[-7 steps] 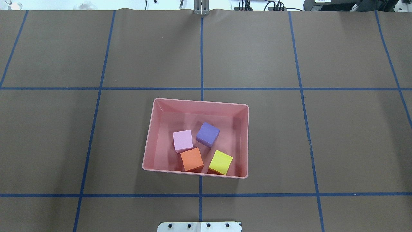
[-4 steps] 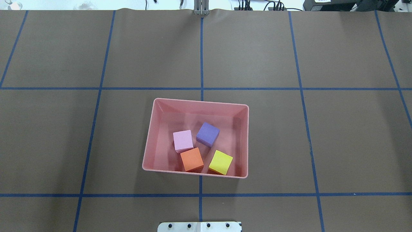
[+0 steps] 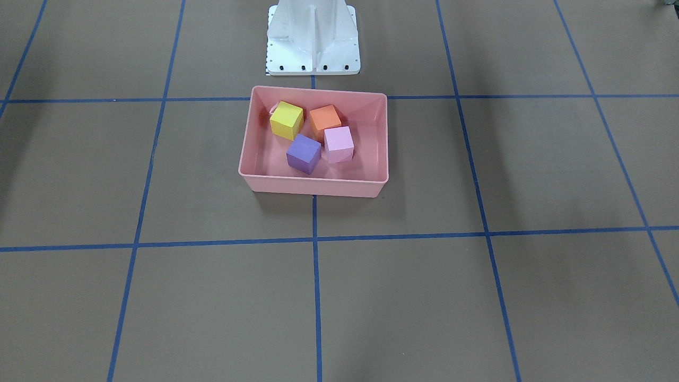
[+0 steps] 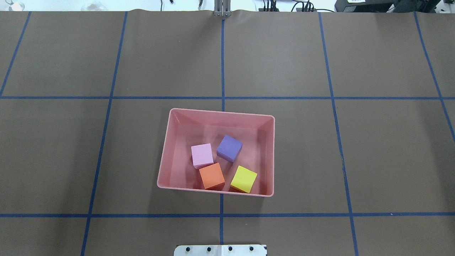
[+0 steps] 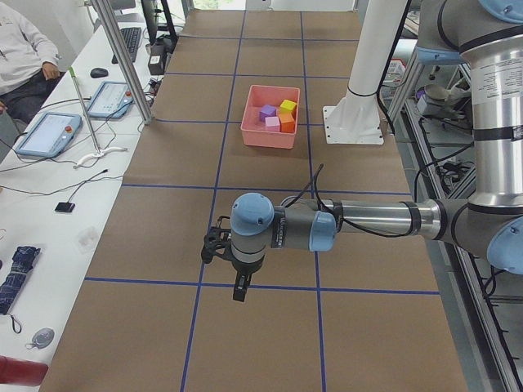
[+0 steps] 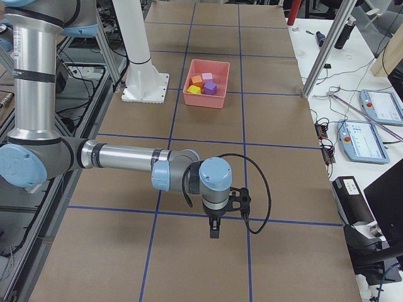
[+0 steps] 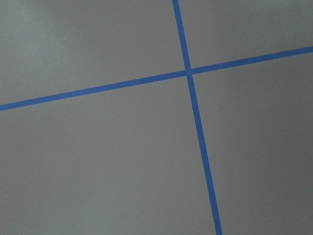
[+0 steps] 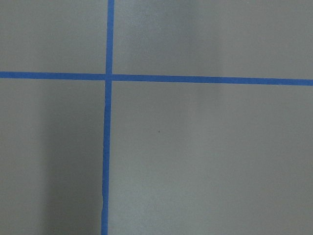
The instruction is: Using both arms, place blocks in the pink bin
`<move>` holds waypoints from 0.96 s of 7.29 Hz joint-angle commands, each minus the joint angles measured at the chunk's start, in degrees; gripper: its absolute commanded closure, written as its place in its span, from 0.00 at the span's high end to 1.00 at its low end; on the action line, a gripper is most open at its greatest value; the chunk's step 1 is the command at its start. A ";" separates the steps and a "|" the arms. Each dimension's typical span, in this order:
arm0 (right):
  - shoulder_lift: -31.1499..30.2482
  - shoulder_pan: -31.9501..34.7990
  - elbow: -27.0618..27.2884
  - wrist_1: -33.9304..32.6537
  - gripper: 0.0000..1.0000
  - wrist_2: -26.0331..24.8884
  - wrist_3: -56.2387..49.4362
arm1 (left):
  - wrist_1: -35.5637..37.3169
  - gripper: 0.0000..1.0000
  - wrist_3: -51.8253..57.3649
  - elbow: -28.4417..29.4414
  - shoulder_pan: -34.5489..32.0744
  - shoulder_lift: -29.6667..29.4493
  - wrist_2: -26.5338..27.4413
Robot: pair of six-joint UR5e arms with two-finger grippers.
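I see the small matte yellow cube [image 4: 244,179], orange cube [image 4: 212,176], light pink cube [image 4: 202,155] and purple cube [image 4: 229,148] inside the shallow glossy pink plastic bin [image 4: 220,122] on the brown table [image 4: 71,142]. The left fingers [image 5: 239,290] and right fingers [image 6: 214,228] hang well apart from it. I cannot tell if they are spread.

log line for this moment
yellow block, orange block, light pink block, purple block: in pink bin | left gripper, right gripper: far from bin, open/shut unclear | task: looks done

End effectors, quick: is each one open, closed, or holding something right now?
Left end effector: cannot be told; it shows only in a side view.
Right end effector: cannot be told, likewise.
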 commanded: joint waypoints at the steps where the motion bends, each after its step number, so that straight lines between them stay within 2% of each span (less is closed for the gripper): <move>1: -0.35 0.00 -0.01 -0.29 0.99 0.02 0.31 | 0.09 1.00 0.00 0.08 0.06 0.04 0.12; 7: -1.50 0.00 0.17 0.23 1.00 0.90 0.32 | 0.35 1.00 0.00 0.34 0.06 0.13 0.11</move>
